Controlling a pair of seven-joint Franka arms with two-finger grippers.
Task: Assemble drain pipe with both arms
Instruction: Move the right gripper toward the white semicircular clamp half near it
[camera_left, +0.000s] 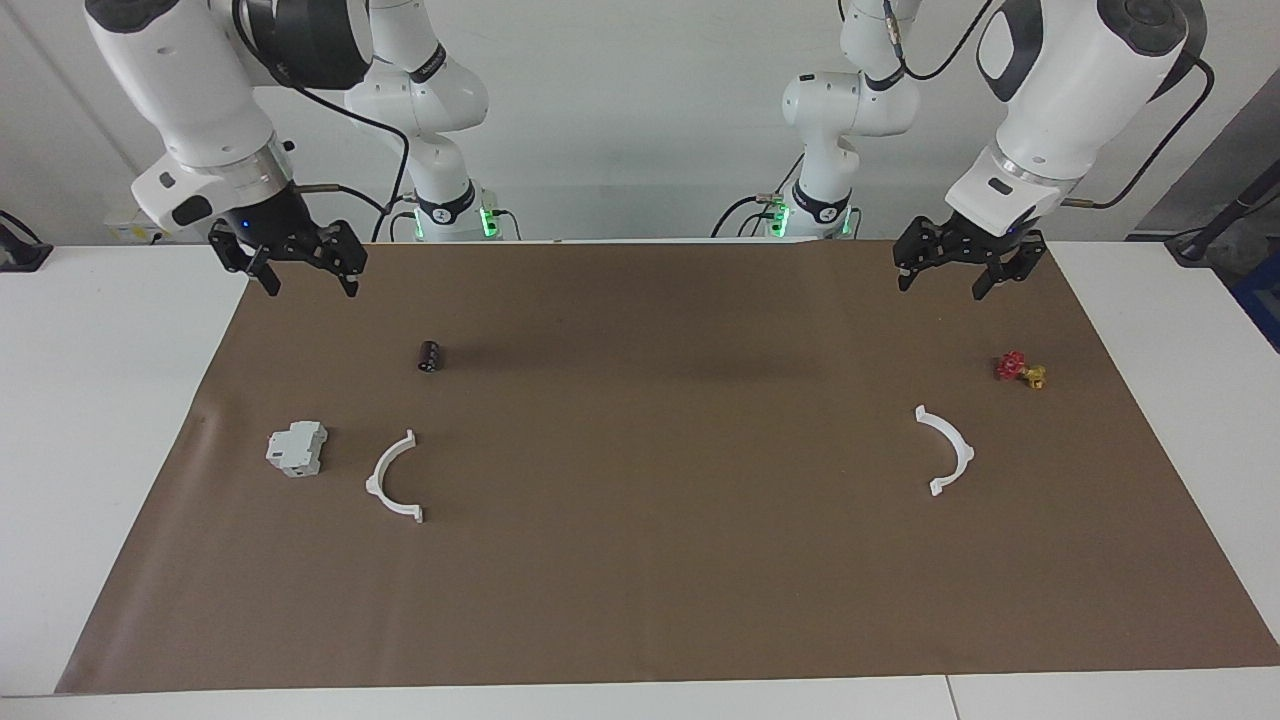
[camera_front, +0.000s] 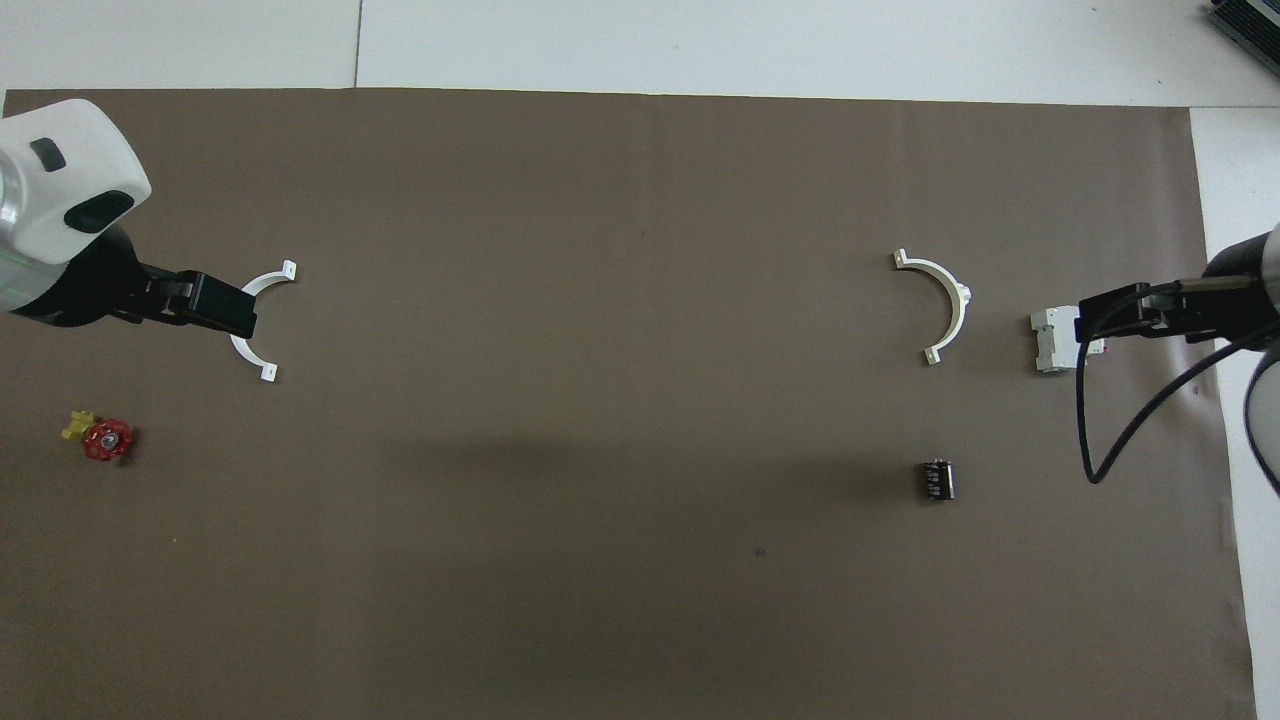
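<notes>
Two white half-ring pieces of the drain pipe lie flat and far apart on the brown mat (camera_left: 640, 580). One half ring (camera_left: 392, 480) (camera_front: 948, 300) lies toward the right arm's end. The other half ring (camera_left: 950, 448) (camera_front: 262, 283) lies toward the left arm's end. My right gripper (camera_left: 308, 285) (camera_front: 1095, 325) is open and empty, raised over the mat's corner by the robots. My left gripper (camera_left: 940, 285) (camera_front: 235, 312) is open and empty, raised over the mat's edge by the robots. Neither gripper touches a piece.
A grey-white boxy block (camera_left: 297, 448) (camera_front: 1050, 345) lies beside the right-end half ring. A small black cylinder (camera_left: 430, 356) (camera_front: 936, 479) lies nearer to the robots than that ring. A red and yellow valve (camera_left: 1020, 369) (camera_front: 100, 437) lies near the left-end half ring.
</notes>
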